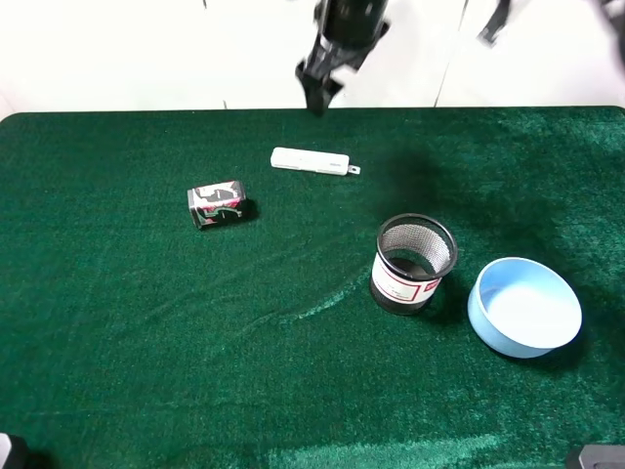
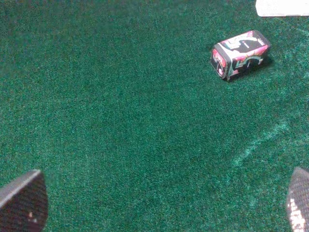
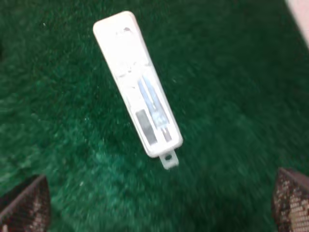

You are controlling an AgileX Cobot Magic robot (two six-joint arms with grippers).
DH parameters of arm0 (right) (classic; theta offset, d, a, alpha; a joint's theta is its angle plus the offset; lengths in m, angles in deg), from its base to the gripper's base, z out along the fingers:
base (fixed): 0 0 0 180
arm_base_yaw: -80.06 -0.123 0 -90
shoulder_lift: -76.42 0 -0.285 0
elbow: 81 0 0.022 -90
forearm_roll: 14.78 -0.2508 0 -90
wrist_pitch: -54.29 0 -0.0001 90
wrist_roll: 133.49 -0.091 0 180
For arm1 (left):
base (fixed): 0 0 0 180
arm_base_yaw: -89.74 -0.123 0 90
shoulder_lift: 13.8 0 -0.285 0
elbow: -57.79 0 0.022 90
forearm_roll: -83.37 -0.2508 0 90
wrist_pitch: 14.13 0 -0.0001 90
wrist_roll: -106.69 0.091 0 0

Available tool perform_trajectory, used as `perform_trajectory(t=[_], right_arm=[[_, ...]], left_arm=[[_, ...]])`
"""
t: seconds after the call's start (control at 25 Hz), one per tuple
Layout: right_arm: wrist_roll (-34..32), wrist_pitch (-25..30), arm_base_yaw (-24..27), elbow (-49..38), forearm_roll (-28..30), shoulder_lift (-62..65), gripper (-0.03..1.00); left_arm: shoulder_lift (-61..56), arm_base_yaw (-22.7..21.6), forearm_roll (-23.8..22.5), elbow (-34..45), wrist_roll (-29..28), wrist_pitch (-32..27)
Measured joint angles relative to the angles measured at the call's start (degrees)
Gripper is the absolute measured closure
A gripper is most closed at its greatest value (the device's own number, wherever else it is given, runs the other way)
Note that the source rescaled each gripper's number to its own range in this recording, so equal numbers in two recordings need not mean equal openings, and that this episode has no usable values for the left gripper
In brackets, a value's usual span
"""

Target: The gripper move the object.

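Looks like a robot test lab: a green felt-covered table (image 1: 146, 371) against a bare white wall (image 1: 146, 49), staged odds and ends

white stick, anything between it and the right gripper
Nothing visible does. The white stick lies bare on the green cloth, and the right gripper is moving, open, above it, nothing between its fingertips.

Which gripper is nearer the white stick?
Right. The right gripper is moving, open, high above the white stick; the left gripper sits off toward the front, on the near side of the printed box.
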Motion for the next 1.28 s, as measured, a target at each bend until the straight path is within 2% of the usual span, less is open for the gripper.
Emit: perform_trajectory(t=[0.16,0.36,0.4,0.76,1.0,1.28], right_arm=[[-2.18,0.13,0.5,-5.3,0.23,9.54,-0.03],[-4.54,0.25,3.01,-17.58,0.47,23.07,-0.03],[-4.54,0.25,3.01,-17.58,0.47,23.07,-0.03],[-10.09,0.36,7.91,-45.6,-0.55,49.9,-0.03],[-14.88,-3.58,9.07,-62.47,-2.21,68.27,-0.03],[-15.64,-9.04,9.07,-78.84,-9.49,88.78,-0.03]], left_arm=[[0.0,0.0,0.0,0.0,0.0,0.0],[0.0,0.0,0.0,0.0,0.0,0.0],[0.0,0.0,0.0,0.0,0.0,0.0],[0.0,0.0,0.0,0.0,0.0,0.0],[0.0,0.0,0.0,0.0,0.0,0.0],[0.0,0.0,0.0,0.0,0.0,0.0]])
